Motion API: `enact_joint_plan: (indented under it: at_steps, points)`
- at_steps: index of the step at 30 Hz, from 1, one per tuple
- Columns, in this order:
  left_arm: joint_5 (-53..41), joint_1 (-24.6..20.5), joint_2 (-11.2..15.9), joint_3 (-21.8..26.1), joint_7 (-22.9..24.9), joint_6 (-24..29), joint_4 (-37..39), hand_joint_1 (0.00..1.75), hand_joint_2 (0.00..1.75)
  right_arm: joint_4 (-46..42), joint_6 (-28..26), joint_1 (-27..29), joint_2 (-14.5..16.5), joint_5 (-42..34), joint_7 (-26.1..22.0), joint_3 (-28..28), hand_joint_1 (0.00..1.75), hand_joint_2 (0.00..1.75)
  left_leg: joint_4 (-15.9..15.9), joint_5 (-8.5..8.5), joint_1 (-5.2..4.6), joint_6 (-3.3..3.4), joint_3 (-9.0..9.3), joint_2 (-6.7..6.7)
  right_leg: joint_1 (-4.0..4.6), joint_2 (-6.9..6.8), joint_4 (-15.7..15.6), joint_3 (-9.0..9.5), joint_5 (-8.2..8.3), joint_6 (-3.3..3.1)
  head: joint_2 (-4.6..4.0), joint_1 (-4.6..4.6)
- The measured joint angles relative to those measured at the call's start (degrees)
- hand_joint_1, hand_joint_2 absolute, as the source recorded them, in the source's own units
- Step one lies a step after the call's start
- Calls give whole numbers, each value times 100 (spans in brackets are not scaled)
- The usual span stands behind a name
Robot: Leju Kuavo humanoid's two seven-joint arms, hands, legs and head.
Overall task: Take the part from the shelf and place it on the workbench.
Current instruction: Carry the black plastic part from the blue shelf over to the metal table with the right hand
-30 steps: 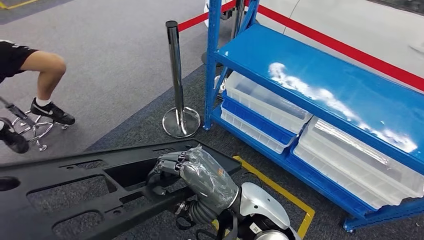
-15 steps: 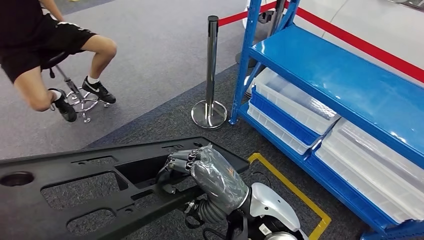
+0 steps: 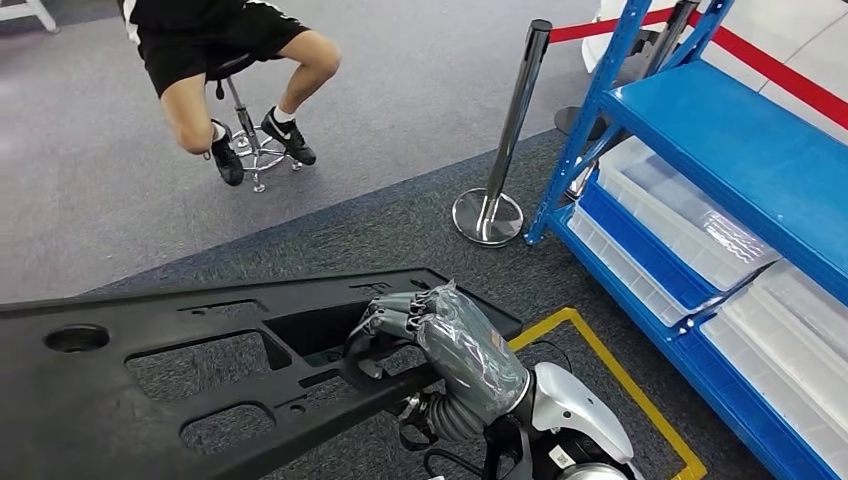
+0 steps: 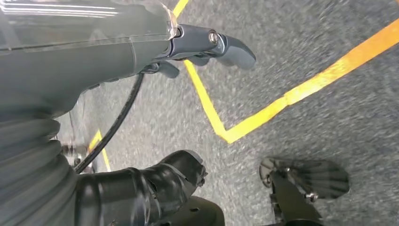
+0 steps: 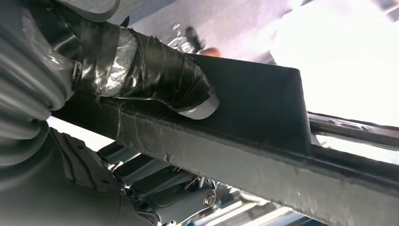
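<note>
The part is a large flat black plastic panel (image 3: 150, 390) with several cut-outs, carried low across the head view from the left edge to the middle. My right hand (image 3: 440, 340) grips its right end, fingers curled over a bar beside a cut-out. In the right wrist view the taped thumb (image 5: 164, 80) presses on the panel (image 5: 263, 136), and the darker fingers (image 5: 155, 188) wrap the other side. My left hand (image 4: 94, 61) hangs over the carpet holding nothing, its fingers (image 4: 230, 47) and thumb (image 4: 183, 174) apart.
A blue shelf (image 3: 740, 150) with clear bins (image 3: 680, 215) stands at the right. A chrome stanchion (image 3: 505, 140) with a red belt stands by its corner. A person sits on a stool (image 3: 240, 120) at the back left. Yellow tape (image 3: 620, 380) marks the carpet.
The whole picture has shifted: the camera has turned left, so shelf and stanchion slid right and the seated person came further in. My right hand keeps its hold on the panel.
</note>
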Motion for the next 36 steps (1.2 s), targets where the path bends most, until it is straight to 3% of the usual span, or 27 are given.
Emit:
enact_joint_plan:
  at_steps: [1, 2, 3, 4, 6, 7, 8, 9, 11, 12, 13, 15, 17, 18, 19, 22, 23, 25, 26, 28, 30, 32, 33, 34, 35, 36]
  points:
    - [2, 1, 0, -1, -2, 1, -4, 0, 175, 0, -1, 4, 1, 4, 6, 0, 175, 175, 3, 49, -13, 10, -63, -76, 2, 49, 305, -84, -154, -6, 0, -1]
    - [9, 2, 0, -1, -3, 3, -5, 0, 175, 0, -2, 7, 1, 9, 11, 0, 175, 175, 7, 92, -26, 12, -119, -161, 3, 71, 450, -90, -202, -20, 0, -1]
    - [17, 2, 0, -1, -2, 4, -7, 0, 175, 0, -2, 9, 1, 17, 16, 0, 175, 175, 9, 129, -34, 5, -160, -250, 4, 88, 373, 14, -138, -40, 0, -2]
    - [28, 2, 0, -1, 1, 5, -8, 0, 175, 0, -2, 8, 5, 35, 22, 0, 175, 175, 10, 158, -37, -5, -188, -336, 5, 127, 87, 219, 5, -66, 0, -1]
    - [50, 1, -3, -1, 12, -2, -21, 0, 175, 7, -8, 3, 45, 132, 44, 2, 175, 175, 16, 212, -35, -45, -233, -495, 4, 416, -706, 701, 277, -135, 0, -2]
    - [53, 3, -3, 0, 24, -17, -40, 0, 175, 32, -22, -10, 102, 219, 61, 11, 175, 175, 16, 240, -26, -79, -261, -562, 9, 556, -987, 853, 344, -160, 0, 1]
    - [50, 6, -4, 1, 42, -39, -64, 0, 175, 100, -55, -43, 201, 328, 76, 32, 175, 175, 10, 271, -11, -122, -291, -625, 18, 663, -1140, 920, 363, -180, 0, 1]
    - [37, 10, -3, 3, 65, -67, -91, 0, 175, 221, -106, -91, 341, 443, 87, 68, 175, 175, -2, 305, -1, -172, -318, -684, 30, 674, -1178, 921, 364, -193, 0, 1]
    - [-15, 21, 1, 5, 108, -113, -125, 0, 175, 513, -215, -200, 643, 602, 90, 156, 175, 175, -17, 344, 12, -260, -364, -752, 25, 527, -1242, 918, 427, -233, 0, 1]
    - [-60, 23, 3, 6, 122, -128, -134, 0, 175, 637, -259, -238, 765, 641, 79, 196, 175, 175, 60, 289, -4, -281, -416, -666, 16, 436, -1288, 926, 466, -264, 0, -9]
    - [-112, 25, 5, 6, 133, -137, -141, 0, 175, 727, -289, -266, 854, 662, 66, 224, 175, 175, 247, 161, -22, -293, -513, -532, 8, 331, -1333, 929, 501, -294, 0, -20]
    - [-208, 24, 7, 5, 145, -138, -149, 0, 175, 879, -328, -308, 965, 688, 47, 260, 175, 175, 915, -238, -40, -303, -805, -227, 35, 134, -1351, 903, 532, -333, 0, -41]
    - [-246, 24, 7, 4, 148, -117, -149, 0, 175, 1023, -337, -327, 1026, 702, 45, 273, 175, 175, 1445, -461, -36, -324, -994, -129, 71, -69, -1329, 855, 538, -344, 0, -41]
    - [-250, 25, 7, 4, 146, -106, -148, 0, 175, 1081, -338, -329, 1051, 704, 46, 274, 175, 175, 1430, -426, -35, -325, -940, -106, 84, -164, -1314, 833, 539, -346, 0, -40]
    - [-251, 25, 7, 4, 143, -98, -148, 0, 175, 1128, -339, -335, 1079, 705, 46, 275, 175, 175, 1186, -302, -37, -317, -762, -72, 95, -249, -1296, 815, 538, -347, 0, -41]
    - [-252, 23, 7, 1, 132, -91, -148, 0, 175, 1214, -343, -373, 1156, 705, 44, 279, 175, 175, 105, 18, -100, -206, -95, 220, 139, -434, -1238, 780, 522, -321, 0, -39]
    - [-252, 25, 7, -1, 130, -86, -148, 0, 175, 1234, -344, -384, 1170, 705, 43, 281, 175, 175, -50, 36, -127, -158, -20, 279, 150, -477, -1227, 774, 521, -303, 0, -38]
    - [-252, 34, 6, -3, 129, -77, -148, 0, 175, 1269, -345, -399, 1189, 705, 42, 284, 175, 175, -102, 68, -144, -84, -37, 206, 154, -559, -1232, 775, 536, -259, 0, -38]
    - [-252, 38, 3, -3, 130, -73, -148, 0, 175, 1284, -345, -407, 1201, 706, 43, 285, 175, 175, -134, 98, -128, -53, -38, 156, 147, -532, -1222, 777, 523, -226, 0, -38]
    - [-252, 39, -2, -3, 130, -69, -148, 0, 175, 1304, -347, -424, 1223, 705, 38, 287, 175, 175, -209, 171, -89, 24, -32, 63, 117, -287, -1004, 696, 335, -163, 0, -34]
    - [-252, 37, -3, -3, 130, -64, -148, 0, 175, 1325, -350, -426, 1223, 704, 36, 289, 175, 175, -234, 218, -74, 68, -56, -33, 74, 1, -351, 417, -60, -122, 0, -31]
    - [-251, 38, -2, -3, 130, -64, -148, 0, 175, 1361, -351, -417, 1212, 705, 39, 289, 175, 175, -223, 245, -73, 62, -99, -166, 39, 73, 277, 146, -304, -90, 0, -30]
    - [-251, 38, -2, -3, 130, -63, -148, 0, 175, 1379, -351, -415, 1209, 705, 39, 289, 175, 175, -212, 256, -68, 50, -118, -243, 20, 79, 330, 133, -267, -76, 0, -31]
    - [-251, 38, -2, -3, 130, -61, -148, 0, 175, 1392, -351, -415, 1207, 706, 39, 289, 175, 175, -193, 264, -61, 36, -132, -323, -1, 90, 161, 230, -126, -65, 0, -31]
    - [-251, 38, -3, -3, 130, -57, -148, 0, 175, 1399, -351, -416, 1207, 709, 39, 289, 175, 175, -168, 265, -50, 16, -145, -403, -28, 138, -191, 419, 78, -55, 0, -31]
    - [-252, 38, -3, -3, 129, -50, -148, 0, 175, 1404, -352, -416, 1207, 714, 38, 289, 175, 175, -139, 265, -43, -12, -165, -478, -55, 269, -576, 620, 230, -45, 0, -31]
